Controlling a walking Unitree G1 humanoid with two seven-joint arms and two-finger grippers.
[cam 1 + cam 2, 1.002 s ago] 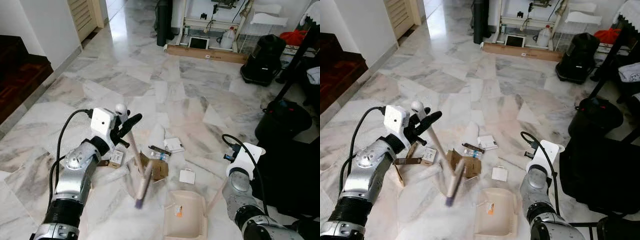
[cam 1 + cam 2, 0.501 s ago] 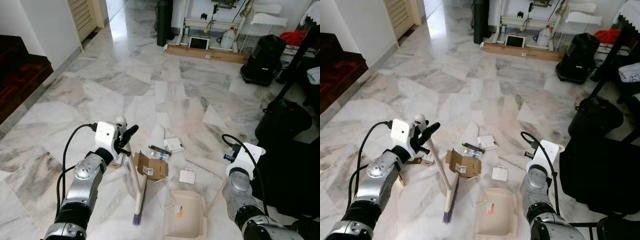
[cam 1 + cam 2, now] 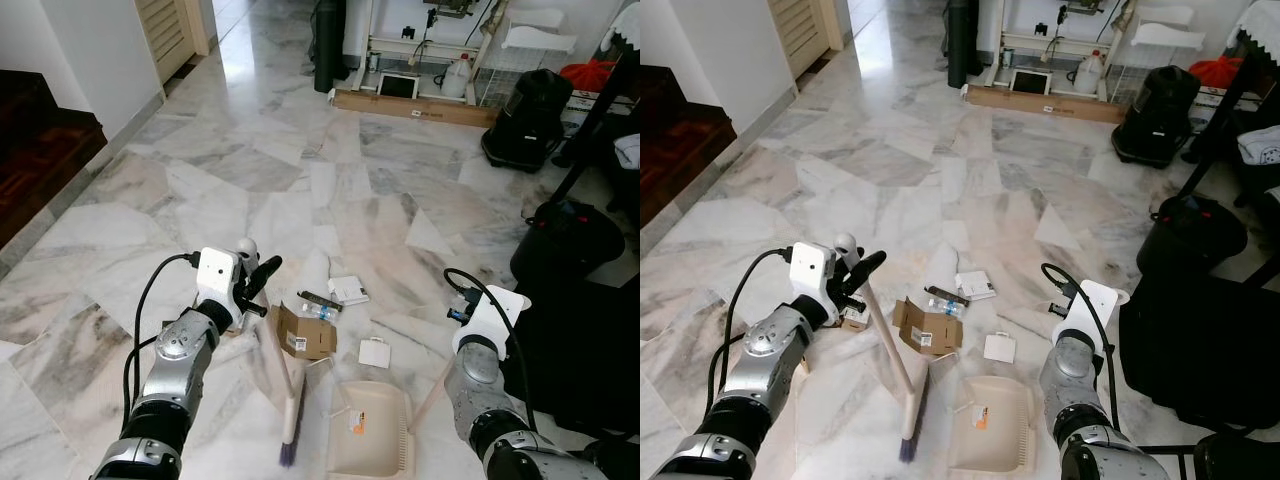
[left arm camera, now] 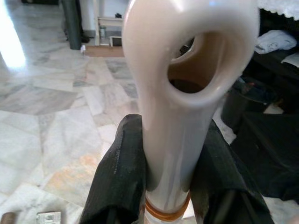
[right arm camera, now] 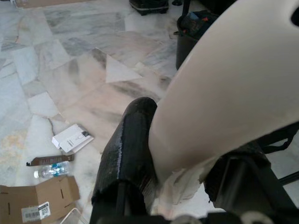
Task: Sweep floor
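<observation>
Floor [image 3: 250,170]: pale marble; I take the dustpan as my landmark for every place below.
Dustpan [image 3: 372,432]: beige, resting on the floor at my right side, mouth facing left towards the broom; its long handle runs up and to my right into the right hand.
Broom [image 3: 279,375]: long axis slants from the grip, up and to the left of the dustpan, down to the purple bristles [image 3: 289,453], which sit just beside the dustpan's open mouth.
Cardboard box [image 3: 304,331]: flattened, lying beyond the dustpan and to its left, close to the broom shaft.
White packets: one [image 3: 374,352] just beyond the dustpan's far side, one [image 3: 348,290] farther out.
Bottle [image 3: 318,311]: small, clear, lying beyond the cardboard box.
Left hand [image 4: 174,175]: clenched on the broom's handle, one black finger [image 4: 120,163] pressed to each side, just below the hanging loop.
Right hand [image 5: 154,154]: grasping the dustpan handle; a finger [image 5: 128,149] lies flat against it.
Governing relation: I judge that the litter lies beyond the dustpan while the bristles sit at its near left, so the left arm would have to carry the broom head out past the cardboard box and draw it back towards the mouth.
</observation>
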